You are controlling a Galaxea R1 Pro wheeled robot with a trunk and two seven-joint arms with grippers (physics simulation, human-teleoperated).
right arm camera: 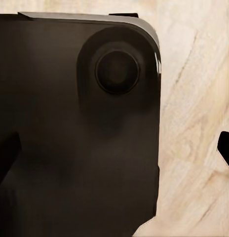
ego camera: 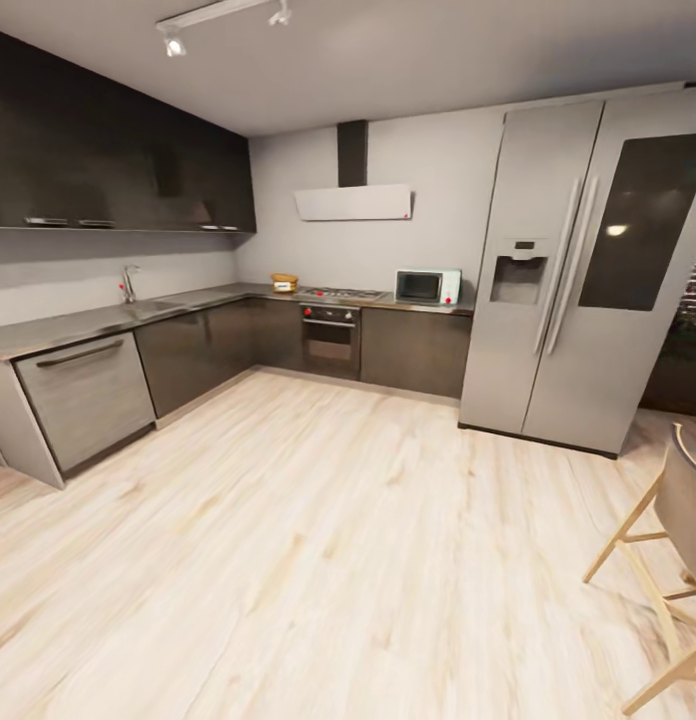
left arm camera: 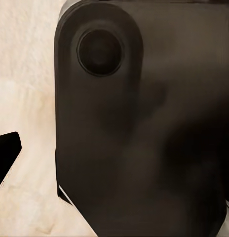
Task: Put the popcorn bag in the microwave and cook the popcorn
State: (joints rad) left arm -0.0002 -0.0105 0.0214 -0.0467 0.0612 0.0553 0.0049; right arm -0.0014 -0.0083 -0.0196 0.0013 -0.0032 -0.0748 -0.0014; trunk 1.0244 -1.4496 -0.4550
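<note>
Popcorn bag: small tan sack, upright on the counter near far corner, just beside the hob; label too small to read. Microwave: pale mint box w/ dark glass door, shut, on same counter, well apart from bag.

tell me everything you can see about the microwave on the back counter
The microwave is a small pale box with a dark glass door across most of its front and a light side panel at its right end carrying small red marks. The door looks shut. It stands upright on the grey countertop along the back wall, between the gas hob and the tall steel fridge, touching neither as far as the head view shows. It is far off, so finer detail cannot be made out.
</note>
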